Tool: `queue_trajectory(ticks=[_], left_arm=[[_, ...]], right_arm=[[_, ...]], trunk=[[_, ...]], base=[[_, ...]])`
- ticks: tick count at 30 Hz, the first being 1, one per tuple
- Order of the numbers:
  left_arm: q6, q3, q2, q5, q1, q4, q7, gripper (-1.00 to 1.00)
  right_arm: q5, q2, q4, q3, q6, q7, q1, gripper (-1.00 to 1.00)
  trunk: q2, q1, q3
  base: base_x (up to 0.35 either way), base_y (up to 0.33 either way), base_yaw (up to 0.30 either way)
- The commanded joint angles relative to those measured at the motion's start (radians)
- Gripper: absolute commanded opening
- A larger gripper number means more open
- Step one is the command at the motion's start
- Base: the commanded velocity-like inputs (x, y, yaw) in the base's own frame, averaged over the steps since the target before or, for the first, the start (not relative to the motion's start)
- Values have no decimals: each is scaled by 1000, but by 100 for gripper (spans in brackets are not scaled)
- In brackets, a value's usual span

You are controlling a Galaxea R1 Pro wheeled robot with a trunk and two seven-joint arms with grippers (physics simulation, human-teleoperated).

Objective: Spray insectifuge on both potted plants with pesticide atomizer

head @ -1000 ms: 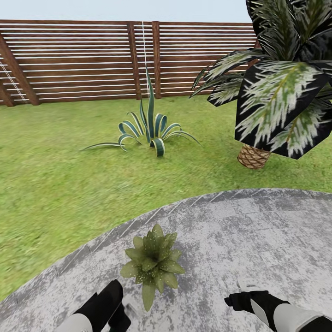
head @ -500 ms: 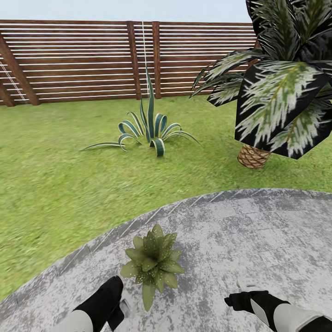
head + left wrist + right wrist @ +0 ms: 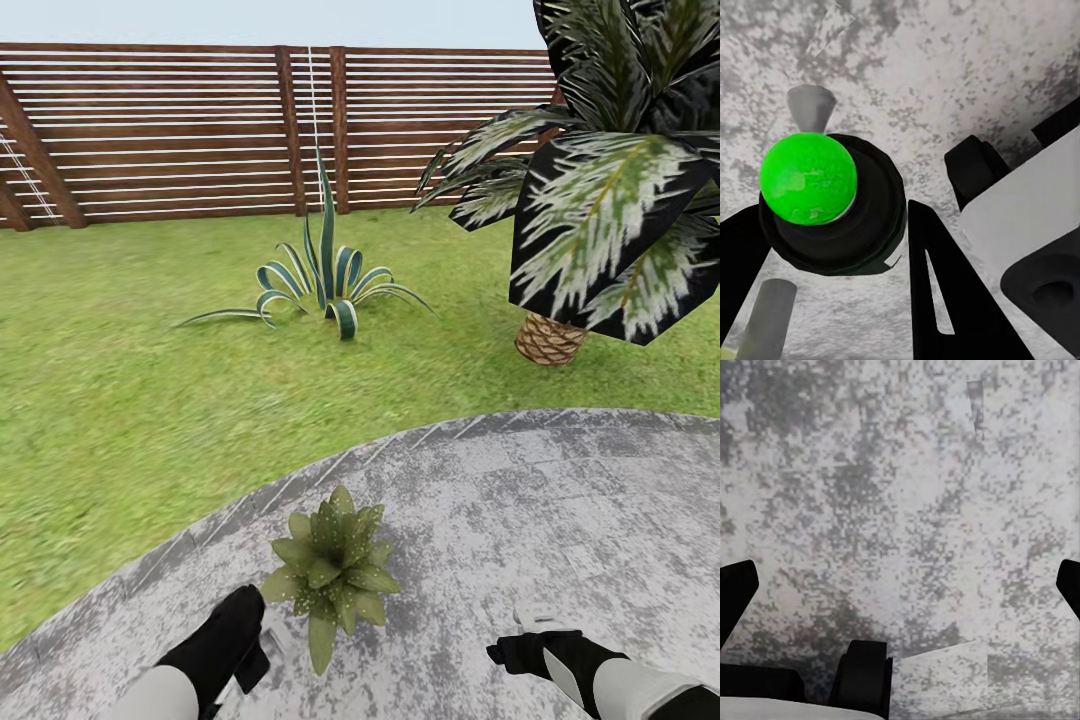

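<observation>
Holding the pesticide atomizer (image 3: 832, 202) is the left gripper (image 3: 262, 648), fingers clamped either side of its black body, green cap toward the wrist cam and the grey nozzle sticking out past it. It's low over the paving slab (image 3: 560, 500), near the slab's left curved edge, just beside the potted plant (image 3: 330, 570) w/ speckled leaves.

To do this step well imo: nozzle should face the rosette, not the stone, so tilt/turn the wrist toward the plant's centre and sweep across all the leaves, bc partial cover won't count. Keep the grip firm, no bumping the leaves.

Further right, the right gripper (image 3: 515, 652) hangs over bare slab w/ jaws spread apart, nothing in them.

Views differ a lot: head cam gives the plant, the agave (image 3: 325, 285), palm (image 3: 610, 170), fence (image 3: 200, 130) and lawn (image 3: 110, 400), but barely any of the atomizer. Left wrist cam gives the bottle and grip up close. Can't spot a 2nd rosette from here.
</observation>
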Motion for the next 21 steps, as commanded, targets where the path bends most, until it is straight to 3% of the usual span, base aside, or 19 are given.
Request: queue_trajectory(ticks=[1,17,21], left_arm=[[2,-2,3,-11,-1,-2,-10,-100],[1,-4,35,-11,-1,14,-10,-100],[1,-4,34,-11,-1,68,-10,-100]], right_arm=[[-11,0,2,9,2,5,-1,100],[-11,0,2,7,2,5,-1,100],[-11,0,2,7,2,5,-1,100]], trunk=[[0,0,-1],[0,0,-1],[0,0,-1]], base=[[0,0,0],[0,0,0],[0,0,0]])
